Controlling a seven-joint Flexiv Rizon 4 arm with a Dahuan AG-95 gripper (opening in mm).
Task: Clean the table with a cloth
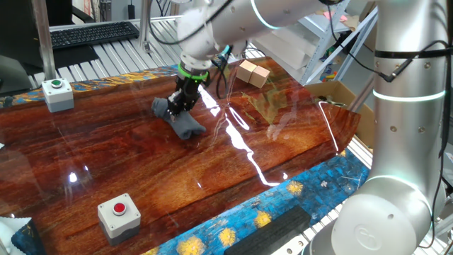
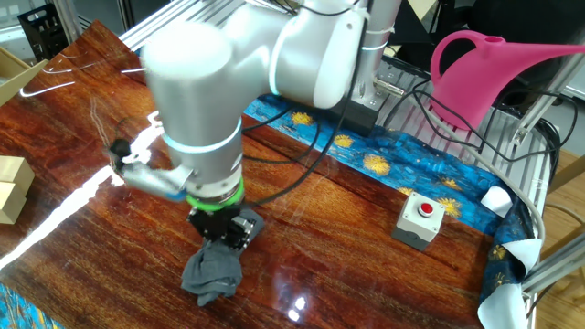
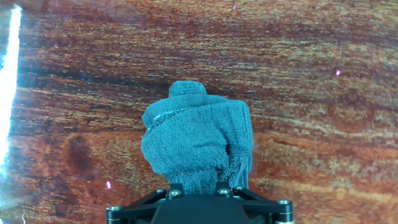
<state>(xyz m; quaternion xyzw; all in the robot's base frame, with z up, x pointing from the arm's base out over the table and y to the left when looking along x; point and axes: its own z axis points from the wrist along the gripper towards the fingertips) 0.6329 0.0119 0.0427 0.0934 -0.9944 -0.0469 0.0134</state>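
The cloth [image 1: 182, 118] is a wrinkled blue-grey rag pressed on the glossy reddish-brown table [image 1: 141, 163]. My gripper [image 1: 183, 101] is shut on its top and holds it against the wood near the table's far middle. The other fixed view shows the cloth [image 2: 214, 271] bunched under the gripper [image 2: 222, 236] on the table [image 2: 347, 238]. In the hand view the cloth [image 3: 196, 140] fills the middle, folded and lying under the gripper [image 3: 198, 186] on the table [image 3: 323, 93]; the fingertips are hidden in the fabric.
A grey box with a green button [image 1: 57, 93] stands at the far left; one with a red button [image 1: 119, 214] near the front edge, also in the other fixed view [image 2: 420, 219]. Wooden blocks [image 1: 253, 73] and a cardboard box [image 1: 340, 95] lie right. A pink watering can [image 2: 484, 73] stands off the table.
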